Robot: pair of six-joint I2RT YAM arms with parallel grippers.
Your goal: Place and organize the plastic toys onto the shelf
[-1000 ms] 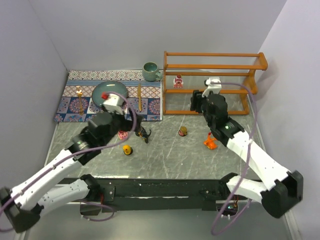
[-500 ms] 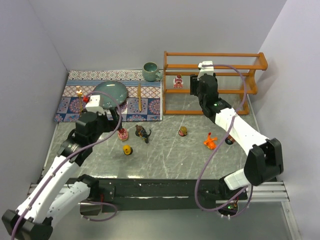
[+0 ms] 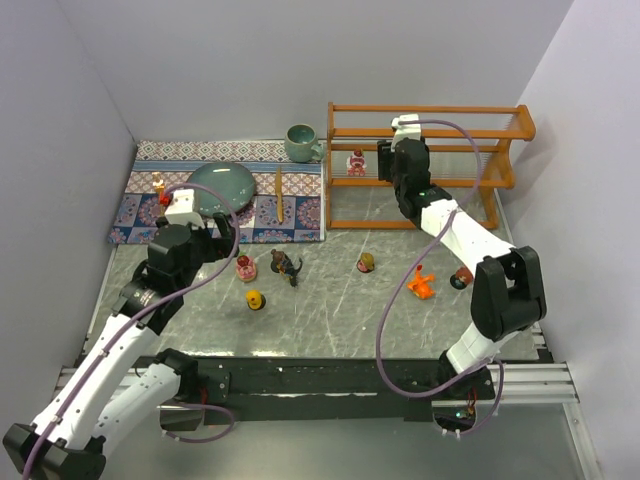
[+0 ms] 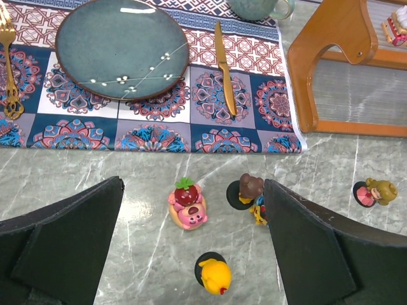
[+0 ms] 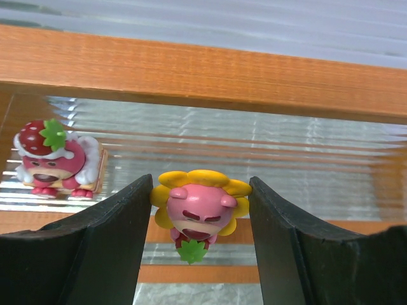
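Note:
The orange-brown shelf (image 3: pixel 430 165) stands at the back right. My right gripper (image 3: pixel 386 162) is at its front. In the right wrist view the gripper (image 5: pixel 200 184) is shut on a pink bear with yellow petals (image 5: pixel 200 210), held by the middle tier. A strawberry-topped pink bear (image 5: pixel 54 159) sits on that tier to its left. My left gripper (image 4: pixel 193 184) is open and empty above a pink strawberry bear (image 4: pixel 188 204), a yellow figure (image 4: pixel 214 274) and a brown figure (image 4: pixel 249 190). An orange creature (image 3: pixel 421 283) and a round-headed figure (image 3: pixel 367 263) lie on the table.
A patterned mat (image 3: pixel 150 205) at the back left holds a teal plate (image 3: pixel 220 185), a gold fork (image 3: pixel 158 190) and a gold knife (image 3: pixel 279 195). A teal mug (image 3: pixel 300 142) stands beside the shelf. Grey walls close in on the left, back and right.
My right arm has carried the petal bear down and back to the shelf's middle tier. My left arm has drawn back to the left, away from the toys.

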